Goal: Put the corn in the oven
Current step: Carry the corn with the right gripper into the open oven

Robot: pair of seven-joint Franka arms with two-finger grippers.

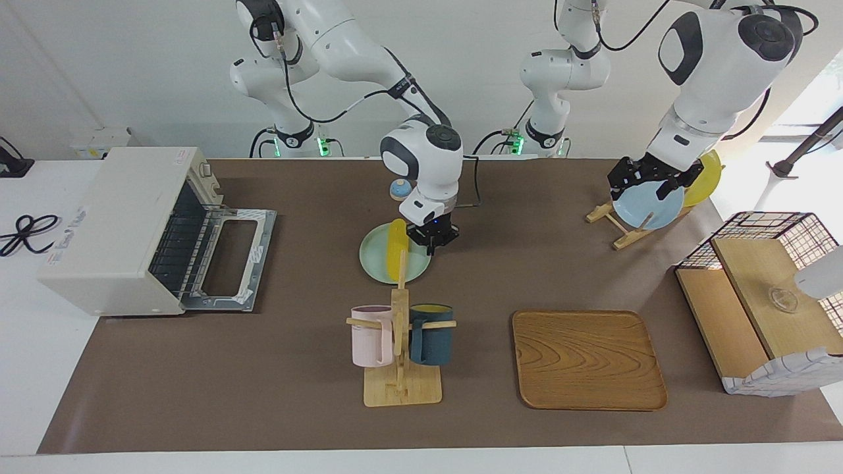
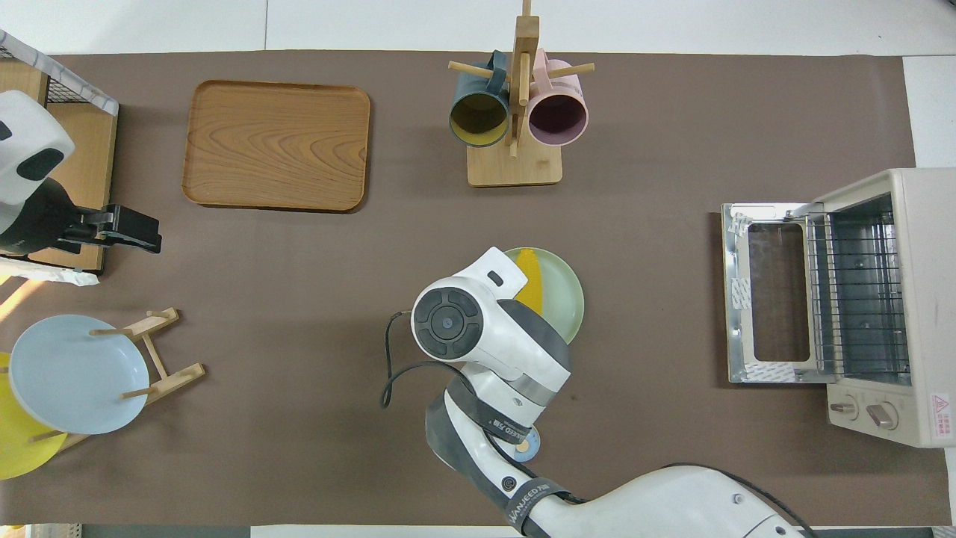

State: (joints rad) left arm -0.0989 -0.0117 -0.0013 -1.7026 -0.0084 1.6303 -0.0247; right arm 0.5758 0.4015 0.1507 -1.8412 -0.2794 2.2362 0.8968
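While the oven [image 1: 125, 230] gapes, corn [image 1: 397, 245] lies on a green plate [image 1: 375, 257].

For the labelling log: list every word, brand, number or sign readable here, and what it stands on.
"WANJEED...": white lettering on the black band round the right arm; the rest is cut off.
Black strap higher up that arm: lettering too small to read.
Oven: red-and-white warning sticker by the knobs, text unreadable.
Oven top labels: blurred, unreadable.
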